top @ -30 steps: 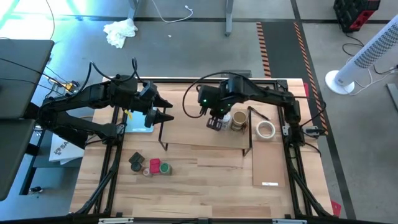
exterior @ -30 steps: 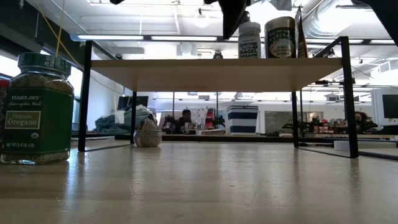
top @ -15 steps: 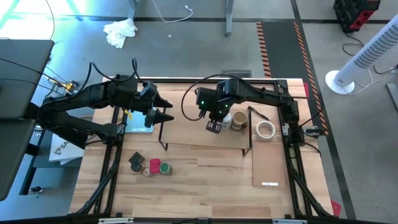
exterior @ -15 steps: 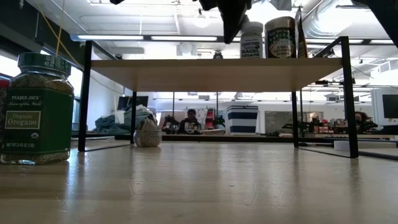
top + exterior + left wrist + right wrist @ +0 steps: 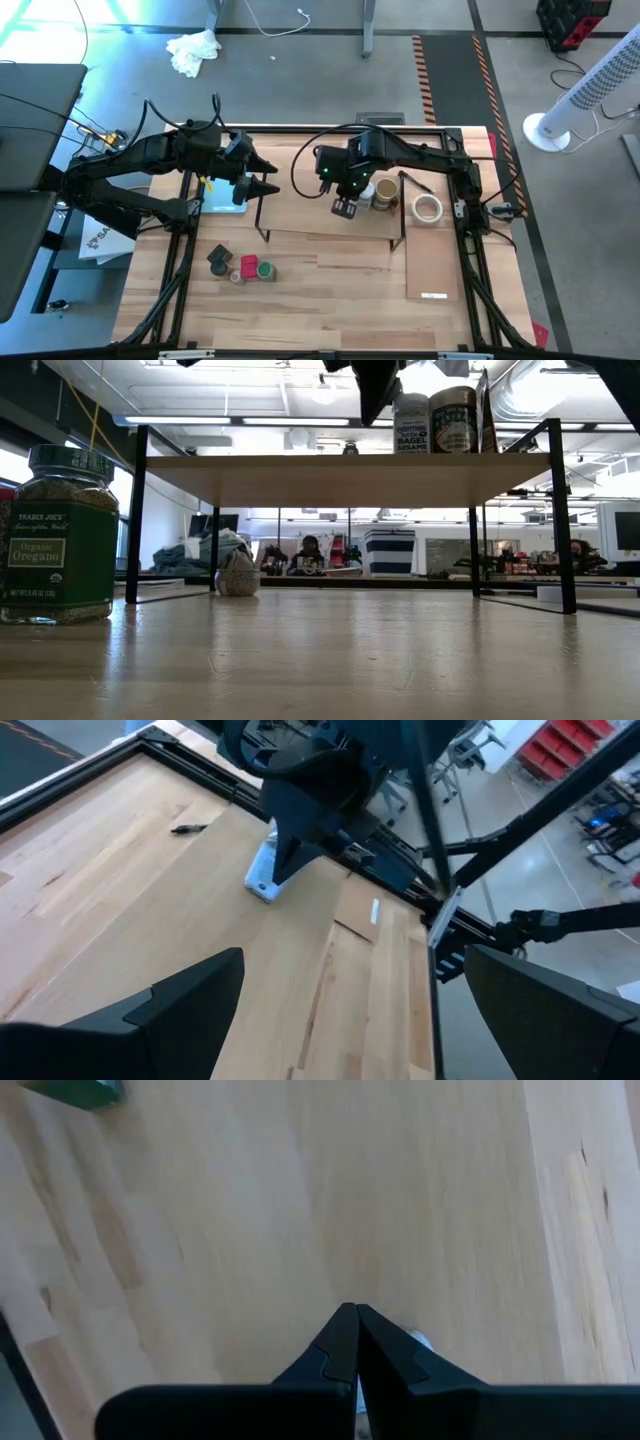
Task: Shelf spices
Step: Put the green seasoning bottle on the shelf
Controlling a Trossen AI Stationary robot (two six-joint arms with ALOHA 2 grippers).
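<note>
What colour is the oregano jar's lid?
Dark green, on the oregano jar; clearest in the low view.

Grey concrete floor (image 5: 300,80), white tower fan (image 5: 590,90) (beside table), ceiling strip lights (image 5: 250,421).

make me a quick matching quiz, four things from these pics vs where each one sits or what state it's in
Things:
1. oregano jar
2. bagel sesame jar
3. left gripper
4. right gripper

States or places:
A. on top of the shelf
B. open, holding nothing
C. standing on the table, near the low camera
D. shut, empty, over the shelf top

Pairs: 1-C, 2-A, 3-B, 4-D
</note>
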